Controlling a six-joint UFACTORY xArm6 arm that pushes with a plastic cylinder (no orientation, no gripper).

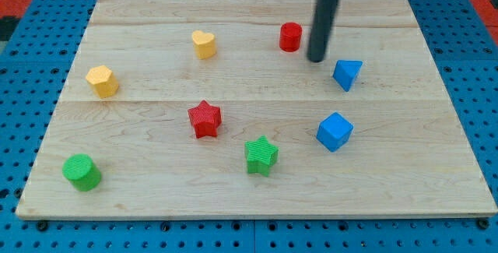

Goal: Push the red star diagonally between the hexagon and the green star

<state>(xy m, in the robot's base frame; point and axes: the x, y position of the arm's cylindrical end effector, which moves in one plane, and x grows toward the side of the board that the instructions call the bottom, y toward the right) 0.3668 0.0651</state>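
The red star [205,118] lies near the board's middle. The green star [261,156] lies below and to its right. The yellow hexagon [102,80] lies at the view's left. My tip [316,58] rests on the board near the view's top right, just right of the red cylinder [290,36] and up-left of the blue triangular block [347,74]. The tip is far from the red star and touches no block.
A yellow heart [204,43] lies at the upper middle. A blue cube [334,131] lies at the right. A green cylinder [82,172] lies at the lower left. The wooden board [140,198] sits on a blue pegboard.
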